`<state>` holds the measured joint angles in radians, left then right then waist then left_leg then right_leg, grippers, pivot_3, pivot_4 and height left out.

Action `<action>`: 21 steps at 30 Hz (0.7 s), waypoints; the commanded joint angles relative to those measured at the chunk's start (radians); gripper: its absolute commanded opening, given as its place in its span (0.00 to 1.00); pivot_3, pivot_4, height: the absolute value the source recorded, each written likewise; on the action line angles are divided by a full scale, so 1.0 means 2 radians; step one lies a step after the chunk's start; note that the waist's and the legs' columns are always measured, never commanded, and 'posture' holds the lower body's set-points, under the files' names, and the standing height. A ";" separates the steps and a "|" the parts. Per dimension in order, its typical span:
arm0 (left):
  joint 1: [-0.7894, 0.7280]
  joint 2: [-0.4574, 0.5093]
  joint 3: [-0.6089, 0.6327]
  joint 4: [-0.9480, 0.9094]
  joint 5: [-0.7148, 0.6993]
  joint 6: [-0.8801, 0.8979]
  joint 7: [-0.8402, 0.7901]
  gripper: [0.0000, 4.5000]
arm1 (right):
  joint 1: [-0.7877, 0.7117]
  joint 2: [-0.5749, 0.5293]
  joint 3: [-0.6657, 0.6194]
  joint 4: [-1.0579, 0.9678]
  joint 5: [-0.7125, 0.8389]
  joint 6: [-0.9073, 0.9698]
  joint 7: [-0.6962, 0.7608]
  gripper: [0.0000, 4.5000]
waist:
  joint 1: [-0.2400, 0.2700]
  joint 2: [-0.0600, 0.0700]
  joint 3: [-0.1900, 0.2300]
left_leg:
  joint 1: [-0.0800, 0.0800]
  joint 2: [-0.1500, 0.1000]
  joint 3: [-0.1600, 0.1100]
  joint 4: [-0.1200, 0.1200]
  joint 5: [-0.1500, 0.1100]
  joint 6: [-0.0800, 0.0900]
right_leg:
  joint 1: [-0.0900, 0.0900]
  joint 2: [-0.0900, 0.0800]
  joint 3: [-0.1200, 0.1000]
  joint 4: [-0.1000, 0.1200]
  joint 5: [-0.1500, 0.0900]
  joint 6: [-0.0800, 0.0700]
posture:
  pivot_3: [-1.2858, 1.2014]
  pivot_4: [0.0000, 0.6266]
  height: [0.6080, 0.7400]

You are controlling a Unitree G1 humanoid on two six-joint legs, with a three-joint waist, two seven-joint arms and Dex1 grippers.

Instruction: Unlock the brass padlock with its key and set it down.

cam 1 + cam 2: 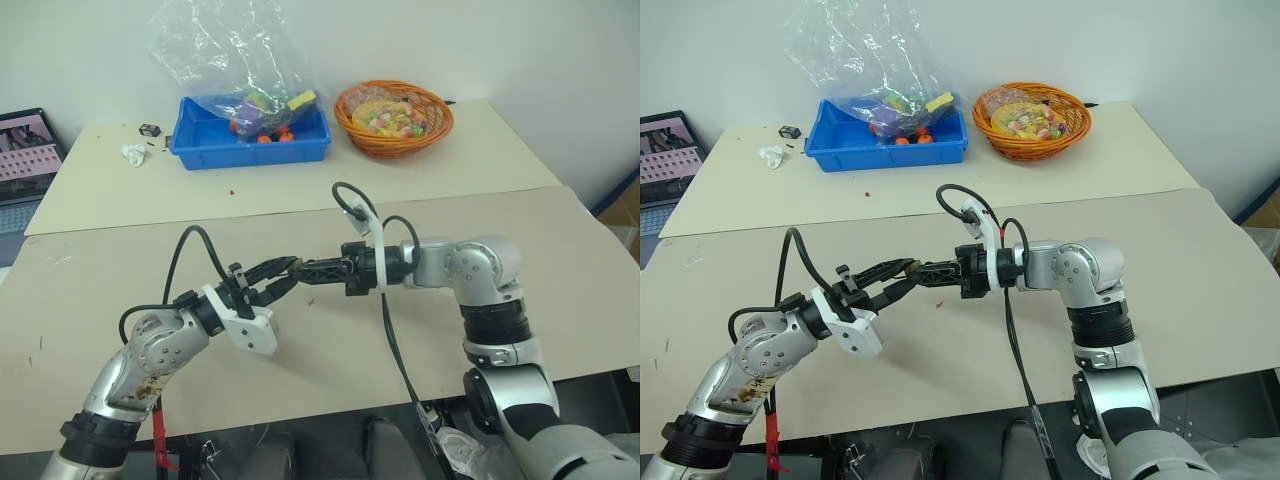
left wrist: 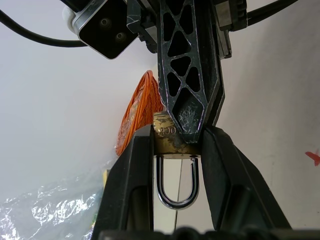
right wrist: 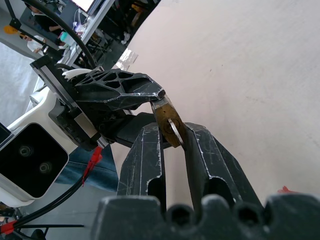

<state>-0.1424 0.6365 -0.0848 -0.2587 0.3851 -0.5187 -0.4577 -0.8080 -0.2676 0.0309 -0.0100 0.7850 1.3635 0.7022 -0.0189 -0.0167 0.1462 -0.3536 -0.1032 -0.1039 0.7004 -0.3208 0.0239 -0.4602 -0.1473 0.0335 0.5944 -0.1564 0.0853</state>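
The left claw [image 2: 175, 150] pinched the brass padlock [image 2: 167, 137], its polished silver U-shackle hanging between matte black fingers. The right claw [image 3: 172, 132], lattice-ribbed and scuffed, pinched a thin silver key [image 3: 174, 131] against the lock body above the beige desk [image 1: 330, 360].

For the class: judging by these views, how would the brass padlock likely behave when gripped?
The brass padlock looks solid metal, so probably rigid and heavy for its size. Its smooth faces and tiny body between the left gripper jaws suggest it could slip or twist. The thin shackle seems stiff.
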 commanded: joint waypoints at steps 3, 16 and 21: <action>-0.002 -0.001 -0.008 -0.018 -0.013 -0.011 -0.003 0.18 | -0.019 0.006 -0.025 -0.005 0.018 -0.003 -0.004 0.04 | 0.000 0.000 0.000 | 0.000 0.000 0.000 0.000 0.000 0.000 | 0.000 0.000 0.000 0.000 0.000 0.000 | 0.52 0.24 1.00; -0.002 0.003 -0.006 -0.018 -0.018 -0.014 -0.006 0.60 | -0.012 0.002 -0.019 -0.003 0.014 -0.007 -0.007 0.00 | 0.000 0.000 0.000 | 0.000 0.000 0.000 0.000 0.000 0.000 | 0.000 0.000 0.000 0.000 0.000 0.000 | 0.52 0.24 1.00; 0.003 0.008 0.008 -0.021 -0.048 -0.004 -0.014 0.60 | -0.007 -0.019 -0.015 0.026 -0.007 -0.032 0.002 0.00 | 0.000 0.000 0.000 | 0.000 0.000 0.000 0.000 0.000 0.000 | 0.000 0.000 0.000 0.000 0.000 0.000 | 0.52 0.24 1.00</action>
<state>-0.1419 0.6372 -0.1046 -0.2633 0.3423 -0.5258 -0.4806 -0.8158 -0.2820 0.0157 0.0317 0.7865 1.3460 0.6874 -0.0193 -0.0167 0.1463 -0.3536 -0.1032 -0.1038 0.7003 -0.3208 0.0239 -0.4601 -0.1472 0.0335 0.5944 -0.1564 0.0853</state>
